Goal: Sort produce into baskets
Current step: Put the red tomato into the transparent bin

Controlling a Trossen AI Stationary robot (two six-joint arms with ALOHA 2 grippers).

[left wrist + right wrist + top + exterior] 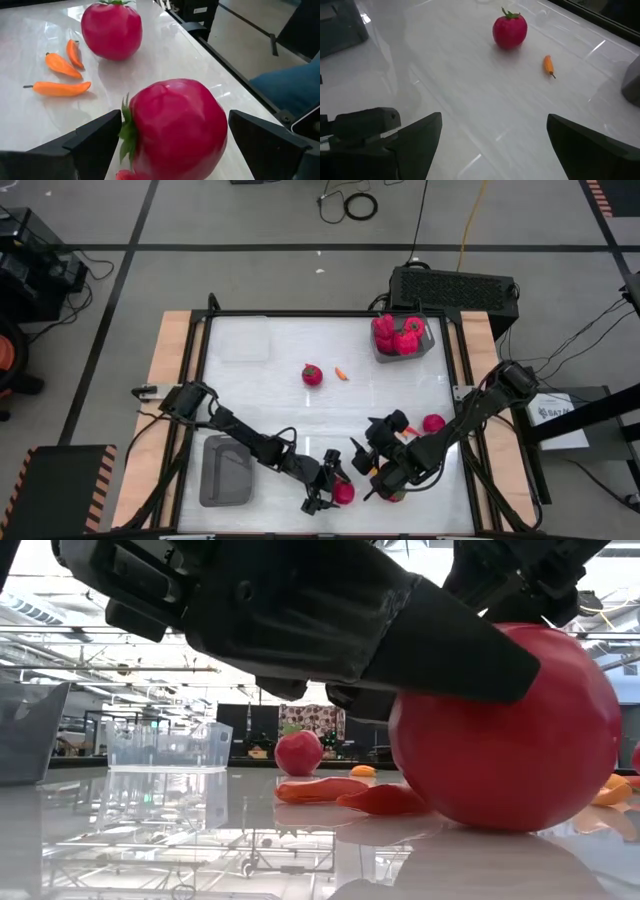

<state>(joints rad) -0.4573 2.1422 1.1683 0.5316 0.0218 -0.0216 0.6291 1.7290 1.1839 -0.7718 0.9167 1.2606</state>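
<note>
Low in the high view, a deep red fruit point(343, 492) with a green top sits beside dark black arms. Orange chilli pieces point(59, 88) lie at the left wrist view's left. A grey basket point(228, 470) shows lower left, on the white table point(270, 400).

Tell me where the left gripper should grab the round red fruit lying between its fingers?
Across its plump middle. The round red fruit lies on its side, green top sideways, and the open left gripper has one finger on each flank, so closing there at a low slant should hold it.
</note>
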